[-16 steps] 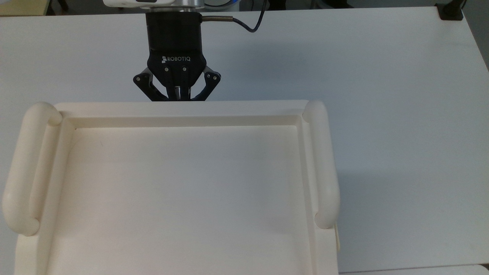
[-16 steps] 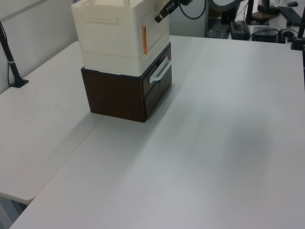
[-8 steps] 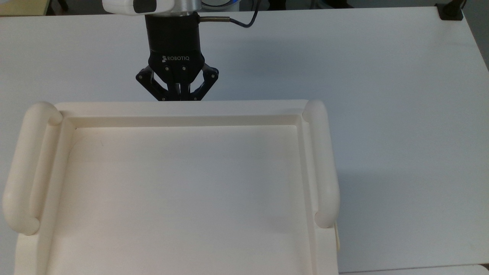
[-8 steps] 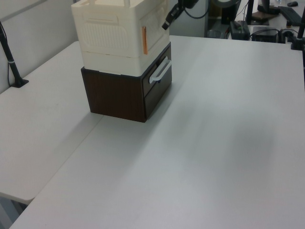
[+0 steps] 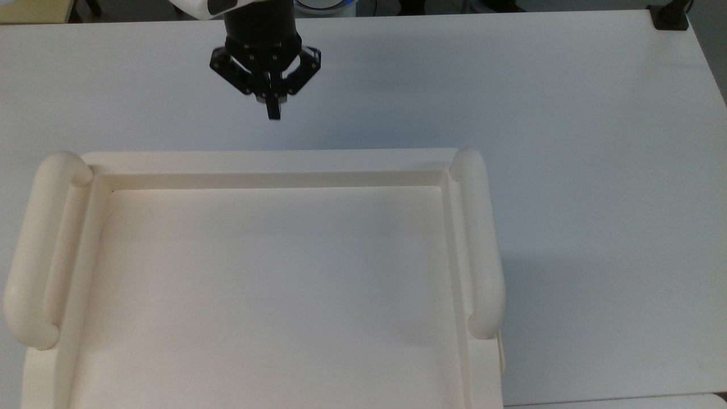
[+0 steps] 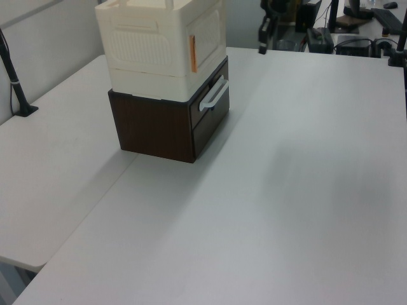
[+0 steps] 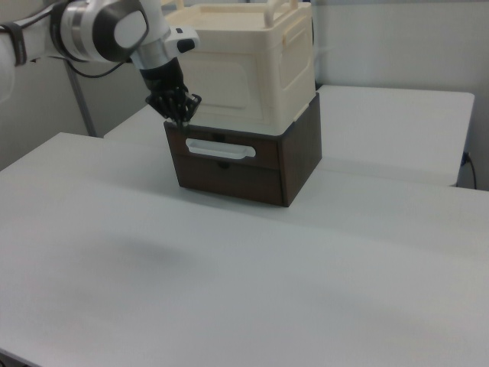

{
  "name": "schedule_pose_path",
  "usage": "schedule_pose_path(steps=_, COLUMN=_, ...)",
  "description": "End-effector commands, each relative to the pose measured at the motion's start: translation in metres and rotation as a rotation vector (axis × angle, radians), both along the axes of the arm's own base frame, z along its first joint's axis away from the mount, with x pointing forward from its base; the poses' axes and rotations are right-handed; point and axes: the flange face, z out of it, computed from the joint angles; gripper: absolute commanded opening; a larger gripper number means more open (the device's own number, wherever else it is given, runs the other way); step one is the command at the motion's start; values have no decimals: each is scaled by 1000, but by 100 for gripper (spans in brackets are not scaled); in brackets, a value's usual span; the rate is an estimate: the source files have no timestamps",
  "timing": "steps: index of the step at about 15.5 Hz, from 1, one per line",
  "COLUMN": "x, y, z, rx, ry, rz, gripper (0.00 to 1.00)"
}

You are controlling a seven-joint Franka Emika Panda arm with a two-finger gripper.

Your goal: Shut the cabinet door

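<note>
robot lab or office workroom
plain white tables point(image 6: 305, 190) pushed together, a clamped camera pole point(image 6: 14, 76), desks with monitors and cables point(image 6: 356, 25) behind.

- A broad white surface point(image 6: 305, 190) fills the room's middle, lit evenly with soft shadows.
- In the left view a second white tabletop point(image 6: 44, 184) adjoins it along a seam.
- A pale wall point(image 7: 397, 42) stands behind in the right view.
- Black stands and cables point(image 6: 356, 25) crowd the far edge in the left view.
- A black clamp point(image 5: 670, 16) grips the top view's upper right corner.
</note>
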Motion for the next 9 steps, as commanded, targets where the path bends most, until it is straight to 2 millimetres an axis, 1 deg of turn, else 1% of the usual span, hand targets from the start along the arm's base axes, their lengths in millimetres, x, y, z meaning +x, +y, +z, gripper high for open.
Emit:
schedule_pose_path(steps=1, x=-45, y=-5, z=19, rx=-42, ry=142, rz=-31, gripper=0)
schedule_pose_path(steps=3, x=-57, y=-4, z=23, rx=-44, ry=195, rz=-31, gripper=1)
schedule_pose_path(steps=6, x=-62, y=-3, z=20, rx=-50, ry=233, rz=-32, gripper=10)
schedule_pose_path(steps=7, x=-62, y=-5, z=21, rx=-56, ry=231, rz=-34, gripper=18)
schedule_pose_path(steps=8, x=-62, y=-6, z=21, rx=-56, ry=233, rz=-36, gripper=35)
schedule_pose_path(steps=9, x=-61, y=-9, z=21, rx=-56, ry=228, rz=-42, gripper=38)
